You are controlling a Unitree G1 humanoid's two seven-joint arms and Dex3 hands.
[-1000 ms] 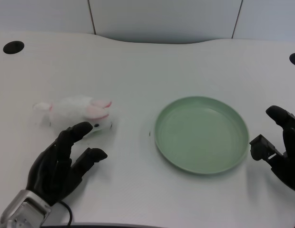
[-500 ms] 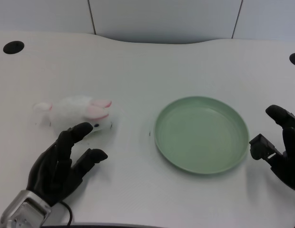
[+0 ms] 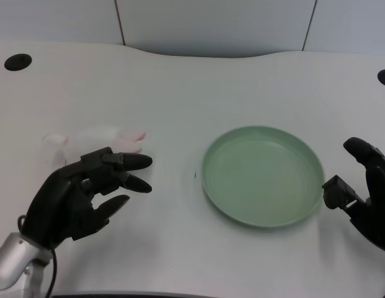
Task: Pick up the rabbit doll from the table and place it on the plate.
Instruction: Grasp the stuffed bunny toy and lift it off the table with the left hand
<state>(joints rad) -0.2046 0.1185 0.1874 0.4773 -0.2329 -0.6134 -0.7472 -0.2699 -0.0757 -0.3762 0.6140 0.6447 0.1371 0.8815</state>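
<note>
One small white plush rabbit doll with pink ears (image 3: 99, 138) lies on its side at the left middle of the frame, pale against the white table (image 3: 180, 87) and partly hidden behind the fingertips of the robot's black left hand (image 3: 81, 197). That hand hovers just below it, fingers spread and pointing right, holding nothing. To grip well, I judge the hand should move up the frame over the soft body, not the ears, and close around its middle. A round green plastic plate (image 3: 262, 176) sits well apart at centre right, with nothing on it.
</note>
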